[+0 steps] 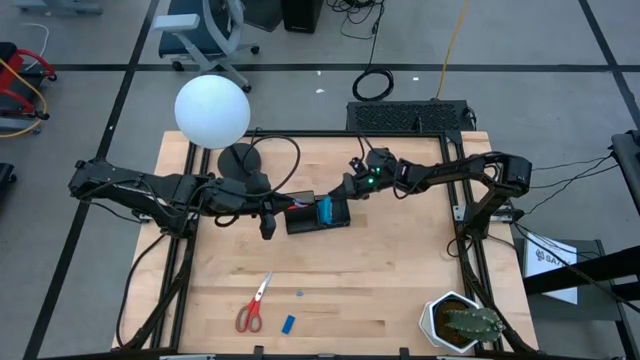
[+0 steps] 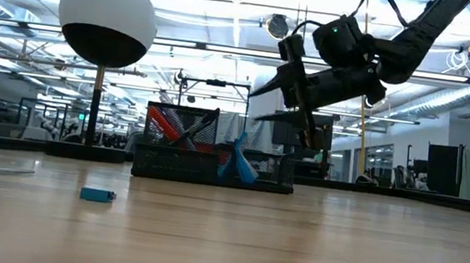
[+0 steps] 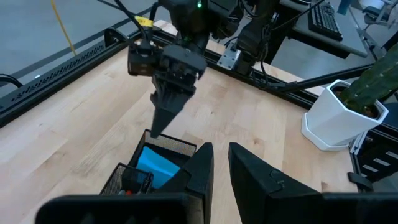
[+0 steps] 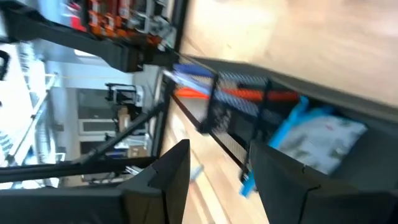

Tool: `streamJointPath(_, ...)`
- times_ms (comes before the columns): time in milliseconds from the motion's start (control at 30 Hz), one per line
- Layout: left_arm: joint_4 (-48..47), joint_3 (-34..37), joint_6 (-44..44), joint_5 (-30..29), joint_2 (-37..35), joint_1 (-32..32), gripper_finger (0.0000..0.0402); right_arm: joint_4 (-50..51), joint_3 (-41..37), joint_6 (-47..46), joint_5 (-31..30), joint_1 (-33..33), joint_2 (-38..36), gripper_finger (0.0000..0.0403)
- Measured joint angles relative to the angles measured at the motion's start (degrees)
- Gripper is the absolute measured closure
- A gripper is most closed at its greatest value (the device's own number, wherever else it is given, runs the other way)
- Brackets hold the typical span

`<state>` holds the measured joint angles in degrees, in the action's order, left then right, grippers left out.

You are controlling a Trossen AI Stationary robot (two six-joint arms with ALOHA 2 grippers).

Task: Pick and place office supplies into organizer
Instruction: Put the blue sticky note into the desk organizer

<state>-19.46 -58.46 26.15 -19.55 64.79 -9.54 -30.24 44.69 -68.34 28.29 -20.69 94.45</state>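
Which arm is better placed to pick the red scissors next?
Probably left: the scissors lie on the table's left half, nearer the left gripper; the right gripper hovers by the organizer.

black mesh organizer (image 1: 318,214), blue notepad (image 1: 328,209), red-handled scissors (image 1: 252,306), blue eraser (image 1: 288,324), white globe lamp (image 1: 212,111)

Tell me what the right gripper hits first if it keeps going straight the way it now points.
Probably the blue square notepad standing in the black mesh organizer. The right gripper, fingers open, hangs just above that compartment, angled down toward it. Depth is unclear; the organizer's rim could come first.
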Motion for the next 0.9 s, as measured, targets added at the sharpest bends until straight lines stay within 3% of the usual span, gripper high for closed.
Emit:
streamJointPath(367,0.0,0.0,0.5,0.0,0.0,0.0,0.0346,-7.3,0.0,-4.5,0.1,1.0,0.0,0.0255)
streamJointPath(900,0.0,0.0,-0.1,0.0,0.0,0.2,0.0346,1.3,0.6,3.8,-4.2,2.8,0.0,0.0264)
